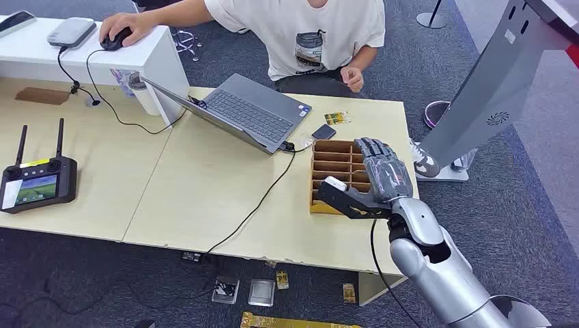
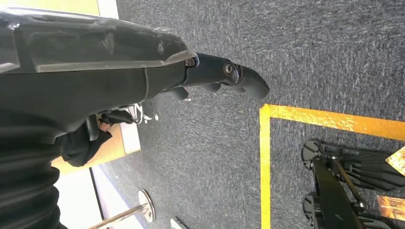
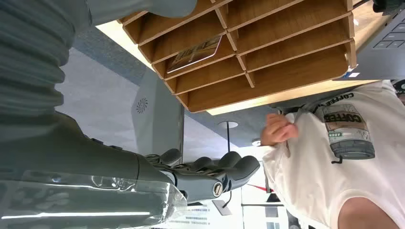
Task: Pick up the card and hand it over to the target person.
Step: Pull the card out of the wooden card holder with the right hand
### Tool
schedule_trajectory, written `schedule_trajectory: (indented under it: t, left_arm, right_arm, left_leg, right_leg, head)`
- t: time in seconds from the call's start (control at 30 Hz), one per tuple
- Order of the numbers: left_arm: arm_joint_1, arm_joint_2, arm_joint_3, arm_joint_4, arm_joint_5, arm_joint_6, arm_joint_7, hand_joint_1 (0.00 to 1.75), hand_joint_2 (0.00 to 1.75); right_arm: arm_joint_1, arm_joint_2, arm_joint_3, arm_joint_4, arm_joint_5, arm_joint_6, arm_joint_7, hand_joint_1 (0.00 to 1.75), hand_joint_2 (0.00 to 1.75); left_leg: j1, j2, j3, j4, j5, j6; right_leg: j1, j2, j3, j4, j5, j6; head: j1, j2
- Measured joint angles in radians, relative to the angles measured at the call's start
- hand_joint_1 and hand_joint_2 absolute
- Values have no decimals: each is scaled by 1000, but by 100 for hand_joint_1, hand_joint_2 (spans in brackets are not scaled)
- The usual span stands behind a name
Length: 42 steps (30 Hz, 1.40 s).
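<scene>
Your right hand (image 1: 372, 184) hovers over the wooden slotted rack (image 1: 333, 164), fingers apart, holding nothing. A card (image 3: 194, 53) lies in one slot (the left hand (image 2: 224, 76) hangs above carpet, grip unclear).

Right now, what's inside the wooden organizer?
The right wrist view shows one card lying in a compartment of the organizer. The right hand covers part of the organizer from above.

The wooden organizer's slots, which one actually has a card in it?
In the right wrist view, the card lies in one slot of the wooden organizer, in the column nearer the right hand, two slots in from that column's end. The other visible slots are bare wood.
</scene>
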Motion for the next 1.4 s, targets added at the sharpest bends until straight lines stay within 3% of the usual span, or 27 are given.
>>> schedule_trajectory:
  t: [0.23,0.67,1.4]
  left_arm:
    - [0,0,2,4,2,-3,-3,0,175]
    - [-2,10,-13,8,-14,-15,-11,0,175]
    - [-3,10,-21,17,-29,-27,-27,0,175]
  right_arm:
    - [-26,27,14,62,4,0,-18,45,175]
    - [-30,19,15,147,-8,-21,-17,38,175]
    - [-96,42,-10,302,30,-47,-33,44,175]
  left_leg:
    - [0,1,0,0,0,0]
    - [0,-1,0,1,0,0]
    - [0,0,-1,1,0,0]
  right_leg:
    - [0,1,-1,1,0,0]
    - [0,-1,0,1,-1,0]
    - [0,0,-1,1,0,0]
  head:
    - [0,0]
    - [0,0]
    - [0,0]
